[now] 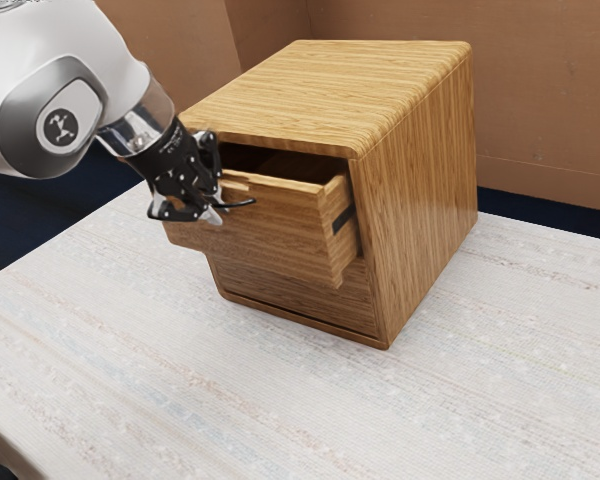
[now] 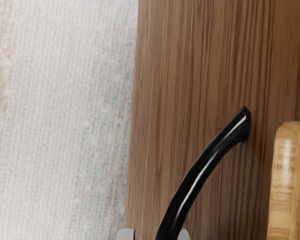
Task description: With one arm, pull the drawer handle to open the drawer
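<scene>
In cabinet (image 1: 420, 170), wooden drawer (image 1: 280, 235) ajar, black handle (image 2: 202, 167)

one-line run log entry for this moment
gripper at handle | top drawer partly pulled out | cabinet upright on table | task: opening underway

Bright, even light; soft shade beneath the open drawer (image 1: 280, 225), white glint along the black handle (image 2: 205, 170)

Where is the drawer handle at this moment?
In the exterior view the black drawer handle sits left of centre, on the front of the partly pulled-out upper drawer of the wooden cabinet, right at the gripper.
</scene>
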Robot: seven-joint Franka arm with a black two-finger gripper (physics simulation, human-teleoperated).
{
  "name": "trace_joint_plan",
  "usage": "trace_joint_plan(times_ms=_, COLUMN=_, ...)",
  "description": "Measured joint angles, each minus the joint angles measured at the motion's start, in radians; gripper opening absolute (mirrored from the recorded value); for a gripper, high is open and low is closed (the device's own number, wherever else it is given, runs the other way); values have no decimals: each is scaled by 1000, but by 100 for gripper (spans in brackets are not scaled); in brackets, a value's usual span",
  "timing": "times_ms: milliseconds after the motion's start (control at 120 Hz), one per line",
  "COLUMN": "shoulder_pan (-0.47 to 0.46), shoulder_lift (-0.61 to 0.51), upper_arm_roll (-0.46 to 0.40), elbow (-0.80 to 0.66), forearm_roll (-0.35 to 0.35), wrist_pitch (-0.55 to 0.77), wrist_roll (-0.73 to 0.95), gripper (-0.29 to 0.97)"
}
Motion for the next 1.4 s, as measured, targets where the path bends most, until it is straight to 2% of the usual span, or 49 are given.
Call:
trace_joint_plan(times_ms=342, shoulder_pan=-7, shoulder_lift=-128, upper_arm_roll=-3, elbow=-134, forearm_roll=26, wrist_pitch=29, wrist_roll=2, gripper=-9)
trace_joint_plan(times_ms=1400, shoulder_pan=4, shoulder_lift=-469, upper_arm_roll=-14, elbow=-432, forearm_roll=64, wrist_pitch=28, wrist_roll=5, gripper=-9)
